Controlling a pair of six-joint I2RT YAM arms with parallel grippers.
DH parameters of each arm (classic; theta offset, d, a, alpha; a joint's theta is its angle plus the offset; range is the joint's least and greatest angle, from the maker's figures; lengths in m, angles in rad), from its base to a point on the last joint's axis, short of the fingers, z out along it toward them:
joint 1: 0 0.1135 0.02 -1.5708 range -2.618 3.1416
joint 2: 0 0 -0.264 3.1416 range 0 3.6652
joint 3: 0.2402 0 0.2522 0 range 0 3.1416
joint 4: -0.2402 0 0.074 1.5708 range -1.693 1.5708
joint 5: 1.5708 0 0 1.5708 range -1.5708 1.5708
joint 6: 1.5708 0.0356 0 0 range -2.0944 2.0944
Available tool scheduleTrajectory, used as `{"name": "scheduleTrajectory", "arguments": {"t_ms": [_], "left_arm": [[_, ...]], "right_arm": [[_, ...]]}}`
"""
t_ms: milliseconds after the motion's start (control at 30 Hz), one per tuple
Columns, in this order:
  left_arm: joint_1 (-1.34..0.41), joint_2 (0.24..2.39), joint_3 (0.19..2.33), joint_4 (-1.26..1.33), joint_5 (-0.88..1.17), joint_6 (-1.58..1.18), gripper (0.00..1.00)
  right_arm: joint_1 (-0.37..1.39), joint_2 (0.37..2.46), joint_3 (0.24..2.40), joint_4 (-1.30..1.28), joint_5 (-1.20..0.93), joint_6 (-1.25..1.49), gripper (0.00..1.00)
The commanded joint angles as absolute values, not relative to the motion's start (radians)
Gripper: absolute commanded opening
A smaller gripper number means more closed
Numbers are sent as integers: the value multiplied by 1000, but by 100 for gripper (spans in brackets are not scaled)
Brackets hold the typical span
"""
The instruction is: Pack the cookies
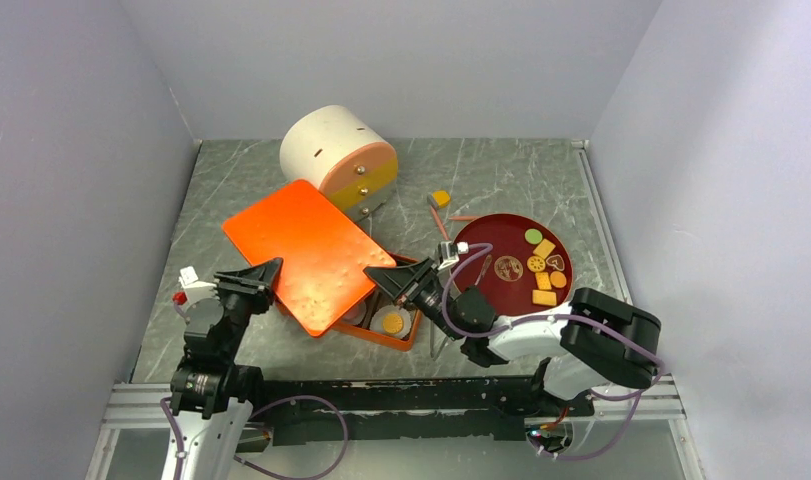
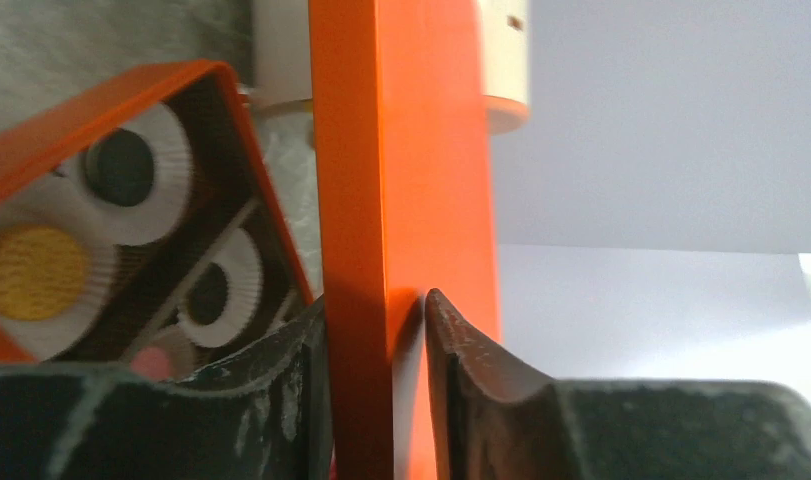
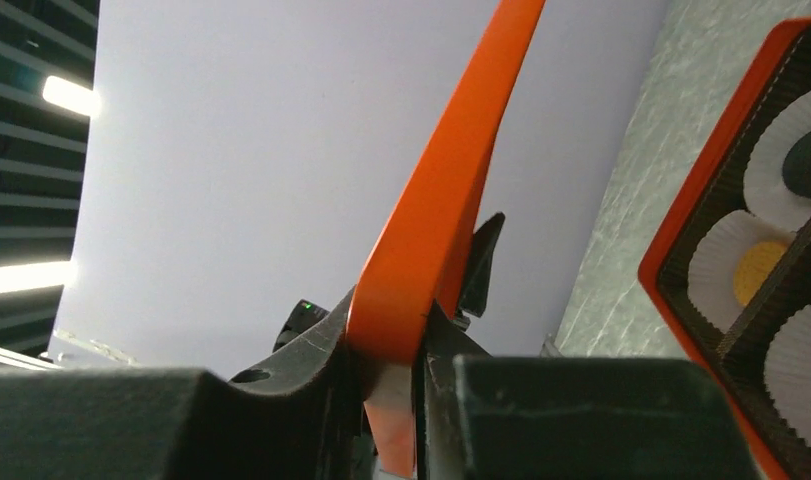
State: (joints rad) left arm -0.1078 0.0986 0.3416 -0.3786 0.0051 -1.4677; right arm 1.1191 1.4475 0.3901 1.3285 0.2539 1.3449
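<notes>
Gripping the orange lid [image 1: 311, 250] at centre frame: left fingers [image 1: 269, 270] opening at one edge, right fingers [image 1: 379, 272] clenched on the other, over the box [image 1: 409, 345]. Cookies [image 1: 543, 280] on red plate [image 1: 567, 258] at right, some in the box's paper cups [image 2: 166, 205].

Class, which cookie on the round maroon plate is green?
The round green cookie at the far rim of the maroon plate; the rest are orange or brown.

The left arm [image 1: 213, 345] and right arm [image 1: 541, 335] are showing white shells over black joints, above the black base bar [image 1: 381, 405]. Lilac cables [image 1: 446, 300] are looping above and below that bar. Black tapered fingers [image 2: 281, 400] are showing grey scuffs. A red knob [image 1: 180, 297] is showing above the bar's left end.
</notes>
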Motion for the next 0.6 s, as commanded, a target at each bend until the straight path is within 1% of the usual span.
{"name": "scheduleTrajectory", "arguments": {"t_ms": [0, 67, 133, 200, 233, 300, 433, 567], "left_arm": [[-109, 77, 349, -470, -45, -1353, 48], [-109, 64, 358, -531, -93, -1326, 65], [-109, 54, 370, -601, -153, -1304, 80], [-109, 51, 377, -643, -191, -1287, 87], [-109, 53, 383, -653, -203, -1274, 89], [-109, 65, 396, -672, -226, -1243, 92], [-109, 105, 440, -696, -295, -1143, 93], [-109, 208, 473, -621, -243, -974, 92]], "right_arm": [[1062, 1416, 356, 1419, 232, 1329, 9], [1043, 1396, 344, 1409, 225, 1333, 6], [1017, 1372, 339, 1375, 207, 1340, 4], [984, 1354, 344, 1329, 173, 1347, 2], [967, 1347, 347, 1312, 144, 1349, 0], [938, 1341, 351, 1295, 108, 1356, 0], [879, 1354, 372, 1256, 35, 1373, 0], [823, 1402, 405, 1242, -52, 1397, 0]]}}
